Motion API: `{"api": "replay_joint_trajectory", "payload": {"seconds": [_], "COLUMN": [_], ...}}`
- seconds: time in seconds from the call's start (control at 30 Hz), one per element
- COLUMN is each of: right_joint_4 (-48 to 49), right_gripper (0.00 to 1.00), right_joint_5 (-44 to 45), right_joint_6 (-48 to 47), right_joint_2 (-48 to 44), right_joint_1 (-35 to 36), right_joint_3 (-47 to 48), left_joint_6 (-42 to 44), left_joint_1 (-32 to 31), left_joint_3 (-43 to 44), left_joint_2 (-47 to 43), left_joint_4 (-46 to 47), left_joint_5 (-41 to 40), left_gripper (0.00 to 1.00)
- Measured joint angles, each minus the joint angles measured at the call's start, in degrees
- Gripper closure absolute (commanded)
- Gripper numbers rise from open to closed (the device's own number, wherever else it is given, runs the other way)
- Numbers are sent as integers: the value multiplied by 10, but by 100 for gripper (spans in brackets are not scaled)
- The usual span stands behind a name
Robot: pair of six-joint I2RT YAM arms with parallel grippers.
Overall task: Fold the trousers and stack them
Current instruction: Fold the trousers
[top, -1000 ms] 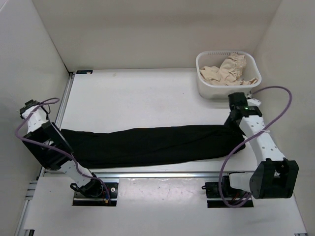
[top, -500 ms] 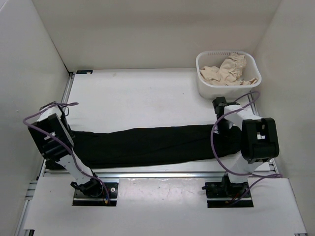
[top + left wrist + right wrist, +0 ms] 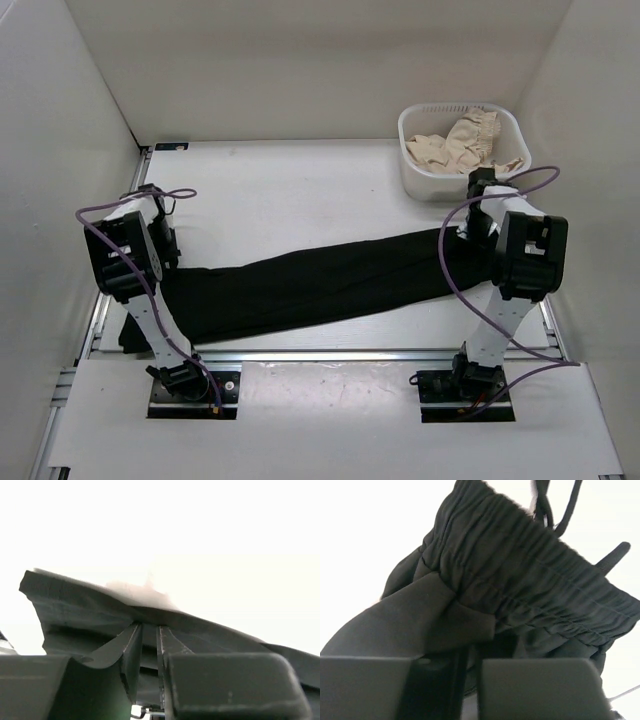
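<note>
The black trousers [image 3: 320, 285] stretch across the table from left to right, folded lengthwise. My left gripper [image 3: 165, 262] is shut on the leg end, which fills the left wrist view as dark cloth [image 3: 100, 610] pinched between the fingers. My right gripper [image 3: 470, 232] is shut on the waist end; the right wrist view shows the gathered elastic waistband [image 3: 530, 585] with drawstrings held just above the fingers. Both ends are held at table level and the cloth lies flat between them.
A white basket [image 3: 418, 178] holding a beige ruffled garment [image 3: 462, 140] stands at the back right, close behind my right gripper. White walls enclose the table on the left, back and right. A metal rail runs along the near edge [image 3: 320, 355].
Both arms have moved down and away from me, carrying the trousers' two ends toward the back. The right end has shifted toward the basket and the cloth now lies slanted.
</note>
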Motion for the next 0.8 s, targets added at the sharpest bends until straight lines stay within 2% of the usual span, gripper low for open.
{"api": "replay_joint_trajectory", "payload": {"seconds": [0.07, 0.1, 0.17, 0.2, 0.3, 0.4, 0.5, 0.63, 0.8], "right_joint_4": [-1, -2, -5, -13, -45, -80, -89, -72, 11], "right_gripper": [55, 26, 13, 1, 1, 1, 1, 1, 3], "right_joint_5": [-15, -22, -40, -48, -58, -64, -82, -106, -155], "right_joint_6": [-12, -17, -30, -35, -38, -29, -12, 16, 47], "right_joint_2": [6, 5, -13, -28, -95, -171, -214, -189, -105], "right_joint_1": [-12, -17, -26, -29, -32, -43, -83, -122, -125], "right_joint_3": [27, 35, 43, 43, 40, 22, -27, -87, -113], "left_joint_6": [0, 0, 1, 0, 0, -1, -1, -1, -1], "left_joint_1": [-2, -2, -2, -2, -2, -1, 5, 46, 85], "left_joint_3": [21, 31, 47, 56, 68, 47, -12, -69, -117], "left_joint_2": [15, 19, 20, 17, -1, -44, -97, -107, -104], "left_joint_4": [-8, -8, -6, -8, -8, -12, -21, -39, -35], "left_joint_5": [1, 3, 6, 8, 8, -3, -23, -35, -47], "left_gripper": [67, 60, 55, 53, 45, 44, 44, 44, 44]}}
